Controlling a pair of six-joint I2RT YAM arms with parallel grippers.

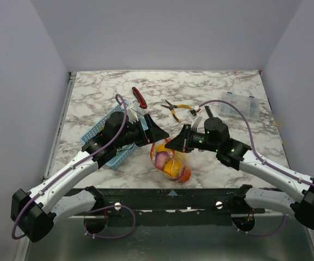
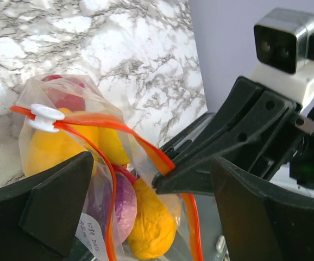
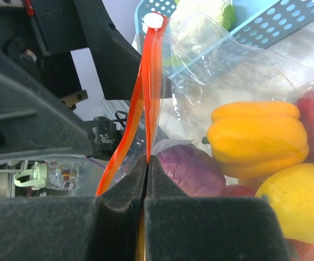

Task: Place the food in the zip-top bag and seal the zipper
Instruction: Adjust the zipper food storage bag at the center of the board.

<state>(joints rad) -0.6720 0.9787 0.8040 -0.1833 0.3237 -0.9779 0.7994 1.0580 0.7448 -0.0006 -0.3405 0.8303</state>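
Zip-top bag [image 1: 170, 163] at near edge of worktop [image 1: 227, 81], right tool [image 3: 147, 163] clamped on zipper [image 3: 152, 81]
Bag holds food [image 3: 255, 136]: yellow, purple and red pieces. Right tool closed tight on the orange strip; white slider [image 2: 43, 117] at the strip's other end. Left tool [image 1: 156, 135] wide open, gripping nothing, bag mouth showing between its fingers. Beyond, blue basket [image 1: 93, 130] with cauliflower [image 3: 200, 19]. Farthest back: knife [image 1: 139, 97], pliers [image 1: 176, 109], clear box [image 1: 238, 104]

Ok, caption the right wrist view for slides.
Right gripper pinches the bag by its orange zipper; yellow pepper and purple vegetable inside.
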